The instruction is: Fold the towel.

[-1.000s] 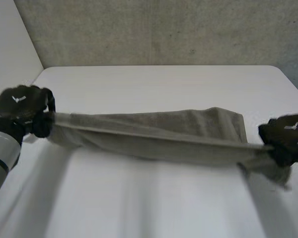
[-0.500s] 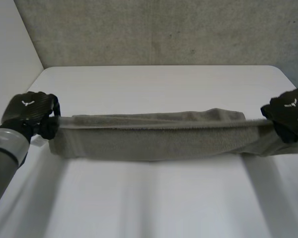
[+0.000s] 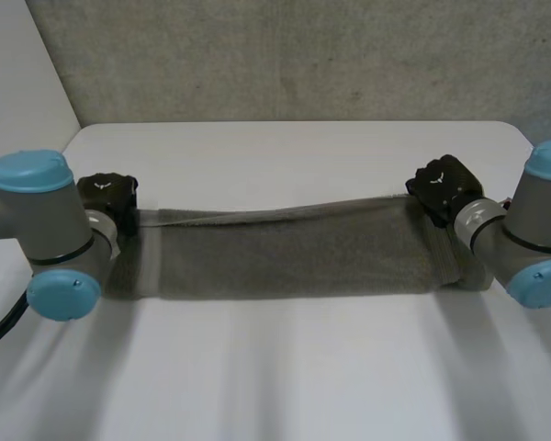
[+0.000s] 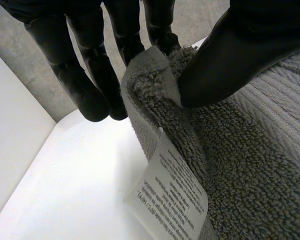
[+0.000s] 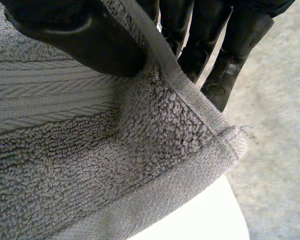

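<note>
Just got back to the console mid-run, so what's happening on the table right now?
Both robot hands are holding a grey terry towel, one at each end. It lies stretched across the white table as a long narrow band. The left hand pinches its corner between thumb and fingers, close to the white care label. The right hand pinches the hemmed corner at the other end the same way. The towel looks doubled over lengthwise, and neither hand has let go yet.

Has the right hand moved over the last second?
Yes. The right hand carried its towel corner inward and toward the far edge of the table.
</note>
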Motion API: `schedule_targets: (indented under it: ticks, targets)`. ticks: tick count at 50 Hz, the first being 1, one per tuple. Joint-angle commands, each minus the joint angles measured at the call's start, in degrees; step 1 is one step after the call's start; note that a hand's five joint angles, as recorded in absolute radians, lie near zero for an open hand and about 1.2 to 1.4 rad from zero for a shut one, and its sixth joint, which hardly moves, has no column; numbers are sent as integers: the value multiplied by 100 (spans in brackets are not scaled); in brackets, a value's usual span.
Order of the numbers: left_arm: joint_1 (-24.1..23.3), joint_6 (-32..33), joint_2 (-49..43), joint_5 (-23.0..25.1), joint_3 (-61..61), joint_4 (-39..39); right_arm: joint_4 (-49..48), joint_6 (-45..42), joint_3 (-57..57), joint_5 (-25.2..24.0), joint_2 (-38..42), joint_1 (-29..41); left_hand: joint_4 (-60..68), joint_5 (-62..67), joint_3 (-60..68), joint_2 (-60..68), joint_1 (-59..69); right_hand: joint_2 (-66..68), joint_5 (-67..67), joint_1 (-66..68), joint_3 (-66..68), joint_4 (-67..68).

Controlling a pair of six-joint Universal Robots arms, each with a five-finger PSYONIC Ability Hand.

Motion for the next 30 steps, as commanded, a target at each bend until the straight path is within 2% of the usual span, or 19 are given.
schedule_targets:
  ticks: [1, 3, 4, 5, 6, 8, 9, 10, 19, 25, 27, 30]
  targets:
    - [-8, 27, -304, 16, 400, 4, -851, -95, -116, -78, 293, 0, -693, -1606, -880, -636, -224, 280, 166, 332, 297, 274]
    - [-8, 44, -322, 16, 418, 4, -940, -104, -125, -87, 329, 0, -693, -1606, -880, -636, -224, 280, 166, 332, 297, 274]
    - [-34, 62, -331, 33, 426, 4, -992, -113, -151, -87, 372, 0, -1856, -2770, -2044, -1799, -1387, -330, -444, -278, -314, -336]
    - [-60, 71, -331, 42, 418, 4, -1001, -113, -160, -52, 407, 0, -3966, -4880, -4154, -3909, -3497, -2451, -2565, -2399, -2435, -2457]
    - [-60, 71, -331, 42, 418, 4, -1001, -113, -160, -52, 408, 0, -3987, -4901, -4175, -3930, -3518, -2472, -2587, -2420, -2456, -2478]
    - [-87, 71, -322, 25, 418, -5, -993, -113, -168, 1, 434, 0, -6750, -7664, -6938, -6693, -6282, -6674, -6788, -6622, -6657, -6680]
    - [-87, 71, -322, 25, 418, -5, -992, -113, -169, 1, 434, 0, -6763, -7676, -6951, -6706, -6294, -6695, -6809, -6642, -6678, -6701]
    - [-95, 71, -305, -10, 418, -5, -1001, -104, -169, 36, 434, -8, -7612, -8526, -7800, -7555, -7143, -6720, -6834, -6668, -6703, -6726]
    - [-87, 27, 12, -11, 470, 4, -1028, 1, -195, 45, 223, 9, -7654, -8568, -7842, -7597, -7186, -6720, -6834, -6668, -6703, -6726]
    - [-25, -8, 548, 25, 303, 4, -966, 669, 122, 168, -726, -79, -7554, -8467, -7741, -7496, -7085, -6720, -6834, -6668, -6703, -6726]
    - [-8, 9, 811, 86, 33, 4, -818, 1308, 463, 168, -1277, -87, -7520, -8434, -7708, -7463, -7051, -6720, -6834, -6668, -6703, -6726]
    - [-8, 18, 891, 121, -136, 12, -597, 1601, 622, 168, -1499, -114, -7436, -8349, -7623, -7379, -6967, -6720, -6834, -6668, -6703, -6726]
